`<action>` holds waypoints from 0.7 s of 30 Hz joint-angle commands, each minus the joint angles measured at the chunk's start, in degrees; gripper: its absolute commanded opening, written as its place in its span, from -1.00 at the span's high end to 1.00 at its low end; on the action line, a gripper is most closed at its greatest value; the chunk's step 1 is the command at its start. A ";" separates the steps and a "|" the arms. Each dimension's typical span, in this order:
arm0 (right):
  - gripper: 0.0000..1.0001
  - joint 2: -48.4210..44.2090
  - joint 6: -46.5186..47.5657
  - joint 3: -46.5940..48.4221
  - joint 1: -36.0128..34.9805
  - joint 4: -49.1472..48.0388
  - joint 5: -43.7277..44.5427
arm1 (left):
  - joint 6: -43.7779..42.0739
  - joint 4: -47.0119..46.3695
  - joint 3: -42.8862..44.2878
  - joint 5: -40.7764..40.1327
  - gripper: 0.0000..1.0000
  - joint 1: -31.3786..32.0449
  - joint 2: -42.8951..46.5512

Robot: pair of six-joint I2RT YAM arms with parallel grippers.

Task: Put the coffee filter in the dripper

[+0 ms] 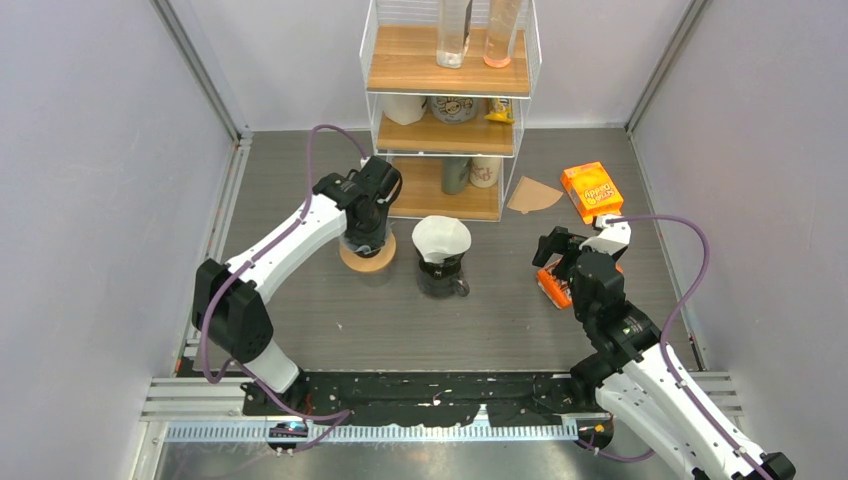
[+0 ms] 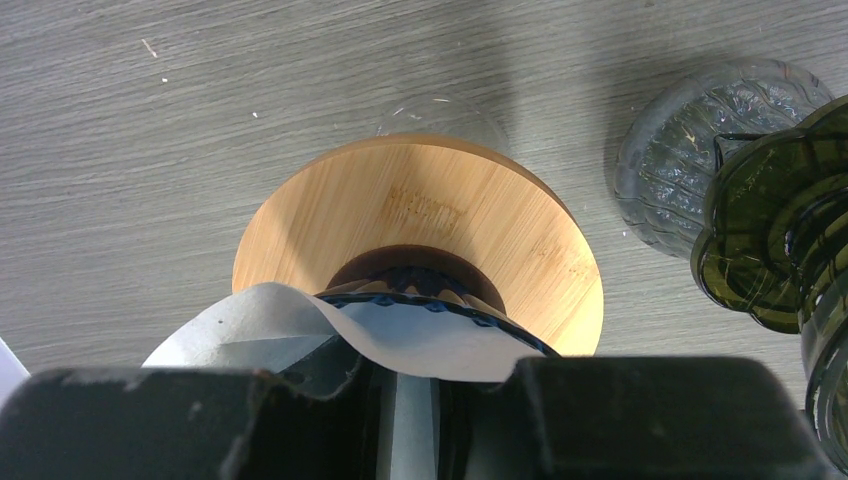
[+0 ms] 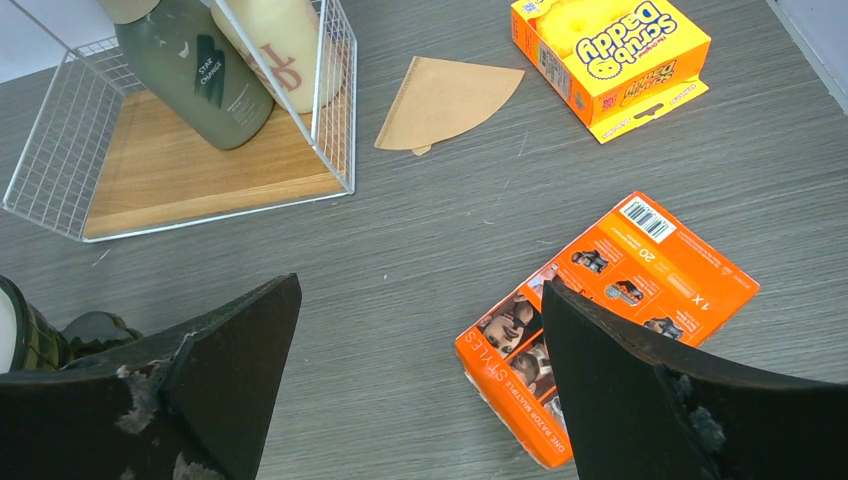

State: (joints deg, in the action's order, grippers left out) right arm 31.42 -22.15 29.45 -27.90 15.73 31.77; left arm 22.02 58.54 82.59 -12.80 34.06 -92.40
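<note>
The left end effector (image 2: 420,410) holds nothing, its fingers slightly apart inside the white coffee filter (image 2: 260,320) in the dripper (image 2: 440,215), and it looks like flimsy, feather-light paper that I'd guess creases easily, while the right end effector (image 3: 418,290) gapes empty well off to the dripper's right.

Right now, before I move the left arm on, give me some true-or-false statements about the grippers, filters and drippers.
1. The right gripper is open and empty. True.
2. The left gripper hangs over the orange box. False: it is over the wooden-collared dripper, with a white filter at its fingers.
3. A brown filter lies flat on the table between the shelf and the Scrub Daddy box. True.
4. The green dripper is bare inside. False: the top view shows a second white filter in it.
</note>
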 commanded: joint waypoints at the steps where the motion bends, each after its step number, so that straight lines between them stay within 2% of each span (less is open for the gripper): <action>1: -0.93 0.06 0.52 1.75 0.13 -1.27 1.38 | 0.02 0.05 -0.05 0.36 0.54 -0.18 -0.76; 6: -0.93 -0.07 0.51 1.74 0.13 -1.23 1.42 | 0.04 0.21 -0.09 0.49 0.54 -0.25 -0.86; 12: -0.93 0.11 0.52 1.79 0.13 -1.28 1.37 | 0.37 0.65 -0.05 0.92 0.26 -0.20 -0.24; 21: -0.93 -0.06 0.56 1.75 0.13 -1.23 1.49 | 0.46 0.95 -0.19 0.76 0.09 -0.20 -0.40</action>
State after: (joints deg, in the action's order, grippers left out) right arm 31.42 -22.15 29.45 -27.90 15.73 31.88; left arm 22.26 58.76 83.20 -12.12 34.04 -91.74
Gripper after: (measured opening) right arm 0.966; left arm 0.399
